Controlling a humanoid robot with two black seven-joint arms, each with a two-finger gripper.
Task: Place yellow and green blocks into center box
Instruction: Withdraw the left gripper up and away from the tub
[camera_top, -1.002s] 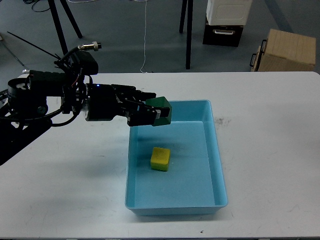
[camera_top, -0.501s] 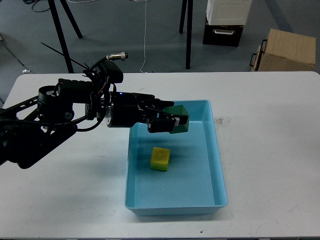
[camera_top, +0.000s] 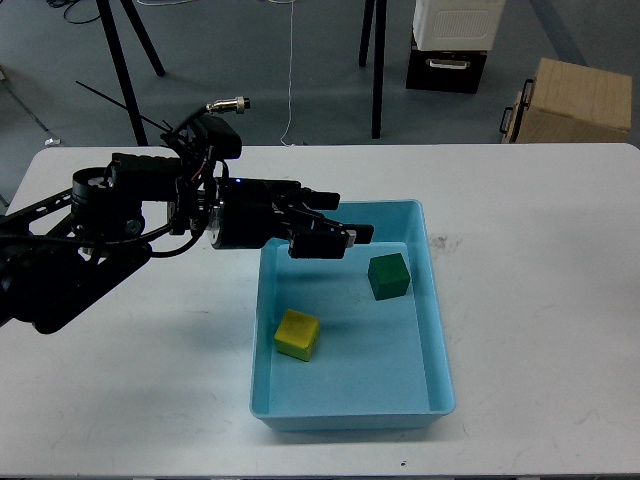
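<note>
The green block (camera_top: 389, 276) lies inside the light blue box (camera_top: 440, 340), toward its far right. The yellow block (camera_top: 297, 334) lies in the box too, at the left side. My left gripper (camera_top: 342, 236) hangs over the far left part of the box, above and left of the green block. Its fingers are apart and hold nothing. My right gripper is out of view.
The box stands on a white table (camera_top: 540, 300). Beyond the table's far edge are black stand legs (camera_top: 376, 70), a dark case (camera_top: 446, 68) and a wooden crate (camera_top: 570, 102) on the floor.
My left gripper let go of the green block, which dropped into the box at the right. The yellow block shifted left and nearer. The gripper moved slightly right.
</note>
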